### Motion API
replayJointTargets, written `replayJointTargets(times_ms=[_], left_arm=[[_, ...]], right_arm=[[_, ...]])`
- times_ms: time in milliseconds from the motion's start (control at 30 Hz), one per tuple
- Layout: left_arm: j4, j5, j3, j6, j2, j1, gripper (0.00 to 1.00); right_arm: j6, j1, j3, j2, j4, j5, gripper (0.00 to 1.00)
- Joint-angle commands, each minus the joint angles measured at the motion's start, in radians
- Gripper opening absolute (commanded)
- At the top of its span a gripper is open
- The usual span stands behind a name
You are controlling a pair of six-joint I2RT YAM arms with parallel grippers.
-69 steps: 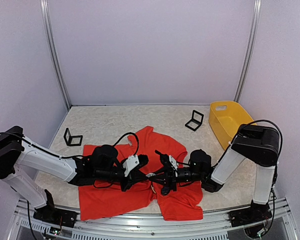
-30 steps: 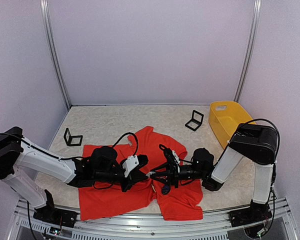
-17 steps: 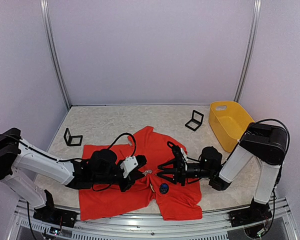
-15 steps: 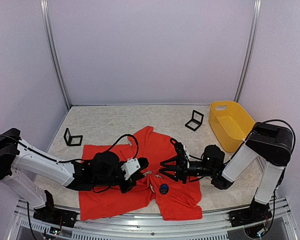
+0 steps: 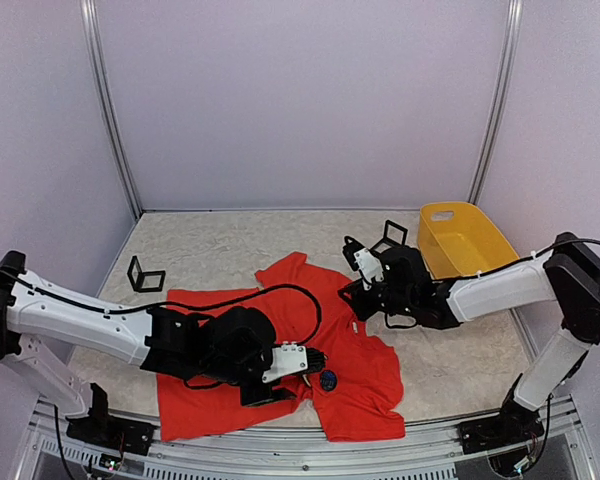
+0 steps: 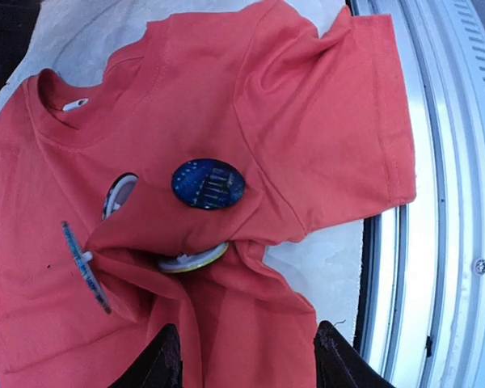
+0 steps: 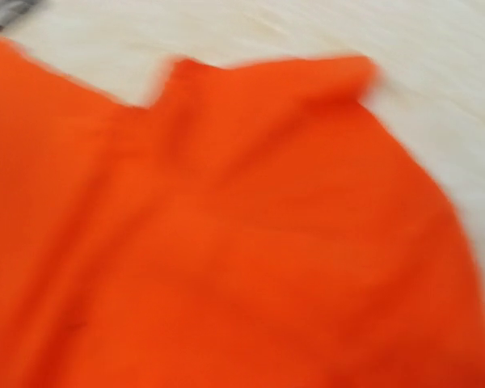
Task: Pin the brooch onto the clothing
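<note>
Brooch, a dark blue oval, sits on the chest of the red-orange T-shirt, a little below the collar. The shirt lies creased along the near edge of the tabletop, about midway between its sides. The left gripper hangs over the shirt just beside the brooch, its fingers partly spread and holding nothing. The right gripper is over the shirt's far edge, well apart from the brooch. Its own camera is blurred, so I cannot tell how wide its fingers stand. A yellow basket stands near the far right corner
</note>
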Motion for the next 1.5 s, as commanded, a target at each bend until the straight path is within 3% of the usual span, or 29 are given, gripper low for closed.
replayJointTargets(times_ms=[0, 67, 133, 267, 467, 733, 900, 1000, 1133, 1467], left_arm=[[0.085, 0.047, -0.097, -0.212, -0.205, 0.148, 0.51], [0.216, 0.076, -0.2, -0.429, -0.272, 0.305, 0.43], [0.304, 0.008, -0.29, -0.599, -0.301, 0.433, 0.39], [0.348, -0.075, -0.416, -0.776, -0.244, 0.609, 0.38], [0.376, -0.121, -0.378, -0.824, 0.005, 0.807, 0.39], [0.393, -0.065, -0.083, -0.773, 0.305, 1.0, 0.39], [0.39, -0.044, 0.063, -0.669, 0.345, 0.998, 0.39], [0.351, -0.074, 0.107, -0.617, 0.293, 0.956, 0.42], [0.274, -0.165, 0.068, -0.606, 0.131, 0.85, 0.43], [0.21, -0.131, -0.386, -0.997, -0.258, 0.639, 0.44]], right_arm=[[0.008, -0.053, 0.135, 0.078, -0.319, 0.118, 0.13], [0.008, -0.082, 0.202, 0.138, -0.374, 0.073, 0.08], [-0.003, -0.096, 0.272, 0.209, -0.43, 0.029, 0.04], [-0.019, -0.108, 0.365, 0.337, -0.503, 0.008, 0.02], [-0.028, -0.209, 0.499, 0.469, -0.59, 0.091, 0.01], [-0.121, -0.324, 0.867, 0.66, -0.698, 0.095, 0.01], [-0.19, -0.333, 1.054, 0.687, -0.782, 0.054, 0.03], [-0.235, -0.31, 1.05, 0.611, -0.804, 0.033, 0.03], [-0.211, -0.253, 0.859, 0.423, -0.775, 0.011, 0.04], [0.103, -0.024, 0.318, 0.081, -0.839, -0.104, 0.0]])
